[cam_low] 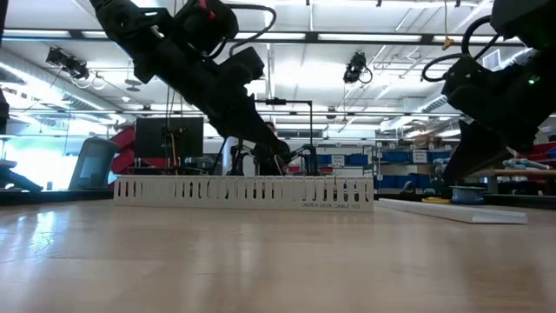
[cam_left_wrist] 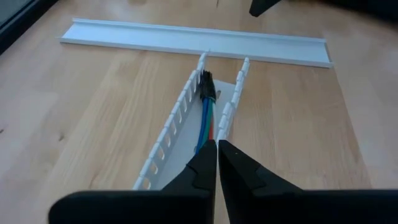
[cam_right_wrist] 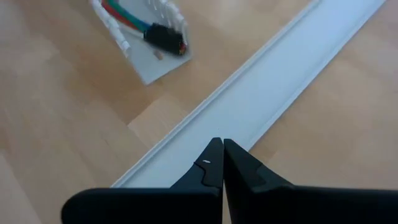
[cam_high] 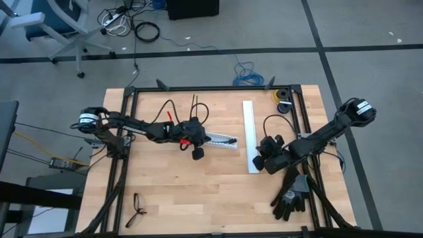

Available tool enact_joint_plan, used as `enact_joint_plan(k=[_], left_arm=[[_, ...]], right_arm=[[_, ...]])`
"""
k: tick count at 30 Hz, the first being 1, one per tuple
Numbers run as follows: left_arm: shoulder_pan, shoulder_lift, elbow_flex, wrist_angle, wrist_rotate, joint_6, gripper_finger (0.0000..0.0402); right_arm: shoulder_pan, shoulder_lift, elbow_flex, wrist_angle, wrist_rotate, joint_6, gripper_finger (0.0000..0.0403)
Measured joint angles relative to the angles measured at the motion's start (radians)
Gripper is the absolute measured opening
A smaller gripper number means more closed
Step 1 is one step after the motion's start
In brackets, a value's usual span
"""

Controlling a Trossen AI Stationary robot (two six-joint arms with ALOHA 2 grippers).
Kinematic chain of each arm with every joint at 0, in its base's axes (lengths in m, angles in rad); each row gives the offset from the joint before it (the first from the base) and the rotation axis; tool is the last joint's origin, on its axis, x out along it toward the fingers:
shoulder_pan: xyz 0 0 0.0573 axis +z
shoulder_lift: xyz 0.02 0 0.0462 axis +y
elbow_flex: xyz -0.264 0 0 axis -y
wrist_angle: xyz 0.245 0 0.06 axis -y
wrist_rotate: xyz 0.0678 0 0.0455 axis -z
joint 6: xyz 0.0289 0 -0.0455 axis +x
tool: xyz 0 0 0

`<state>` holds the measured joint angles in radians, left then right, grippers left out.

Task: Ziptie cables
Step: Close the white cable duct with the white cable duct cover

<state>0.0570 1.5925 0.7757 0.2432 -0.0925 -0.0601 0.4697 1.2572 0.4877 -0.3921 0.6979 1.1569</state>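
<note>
Two hands work over a wooden counter (cam_high: 198, 192). The left hand (cam_left_wrist: 217, 152) hovers low over the near end of a slotted white channel (cam_left_wrist: 180, 118), its fingers pressed almost together with only a sliver of light between them and nothing visibly pinched. The cables (cam_left_wrist: 206, 118), blue, green and red strands ending in a dark sheath (cam_left_wrist: 207, 87), lie inside that channel, running along its floor with the sheath toward the far end. Beyond the channel's end lies a plain white cover (cam_left_wrist: 193, 42), crosswise. The right hand (cam_right_wrist: 217, 163) waits above that cover, fingers pressed together and empty; from its wrist view the sheath (cam_right_wrist: 163, 37) shows at the channel's open end. A black glove (cam_high: 291, 195) lies near the counter's right edge. No tie can be seen around the bundle, so the step in hand is judged to be settling or gathering the strands before tying. To do it well, the left hand should probably spread a little, descend between the slotted walls without catching a tooth, and gather all the strands together rather than one colour, since thin wires slip apart easily. The light channel may slide if pushed sideways, so pressure is best kept straight down.
</note>
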Motion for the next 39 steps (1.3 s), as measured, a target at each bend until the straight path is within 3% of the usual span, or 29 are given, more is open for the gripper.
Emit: enact_joint_plan(k=[6, 12, 23, 28, 33, 39], left_arm=[[0.000, 0.000, 0.000, 0.027, 0.000, 0.000, 0.0050], [0.000, 0.000, 0.000, 0.069, 0.000, 0.000, 0.0070], [0.002, 0.000, 0.000, 0.079, -0.038, -0.004, 0.0072], [0.007, 0.000, 0.000, 0.082, -0.140, -0.056, 0.0072], [0.027, 0.000, 0.000, 0.082, -0.146, -0.107, 0.0072], [0.035, 0.000, 0.000, 0.081, -0.146, -0.113, 0.0072]], right_arm=[[-0.076, 0.000, 0.000, 0.011, 0.077, -0.020, 0.0007], [-0.233, 0.000, 0.000, 0.035, -0.013, -0.057, 0.0046], [-0.478, 0.000, 0.000, 0.093, -0.145, -0.165, 0.0120], [-0.545, 0.017, 0.000, 0.112, -0.217, -0.181, 0.0121], [-0.576, 0.122, 0.001, 0.153, -0.275, -0.192, 0.0115], [-0.583, 0.254, 0.031, 0.191, -0.236, -0.178, 0.0086]])
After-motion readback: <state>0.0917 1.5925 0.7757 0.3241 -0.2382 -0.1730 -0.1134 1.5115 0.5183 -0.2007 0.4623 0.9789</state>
